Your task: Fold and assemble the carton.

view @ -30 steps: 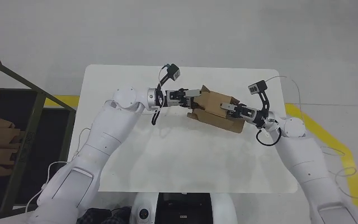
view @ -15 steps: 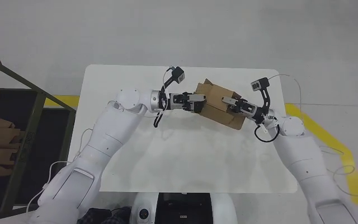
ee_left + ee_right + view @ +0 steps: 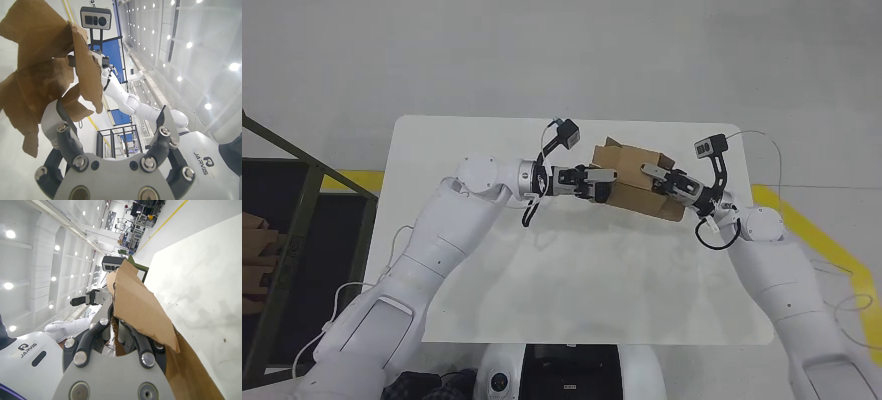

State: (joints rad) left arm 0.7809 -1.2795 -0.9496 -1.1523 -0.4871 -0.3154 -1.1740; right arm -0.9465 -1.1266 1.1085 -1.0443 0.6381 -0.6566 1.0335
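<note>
Found one carton (image 3: 634,170) in the upper centre-right of the top view, over the far half of the table (image 3: 492,280), lodged directly between two grippers. Gripped at its right end, as the top view frames it, by the right gripper (image 3: 116,314), which is pinched tight on a cardboard panel edge, with the panel passing between the fingers (image 3: 138,338). Met at its left end by the left gripper (image 3: 111,104), spread wide and clamping nothing. Seen from the left wrist with one fingertip (image 3: 65,115) just beside a ragged brown flap, contact not determinable, and the other fingertip well apart from any cardboard. Counted: one carton, two grippers, one table. Oriented with the long axis running across the top view from left to right, dipping slightly toward the lower right. Only partly erected, with loose flaps standing off the upper-left end toward the left gripper, several with torn edges. Placed nearer the table's upper-right corner than its left edge in the top view.
</note>
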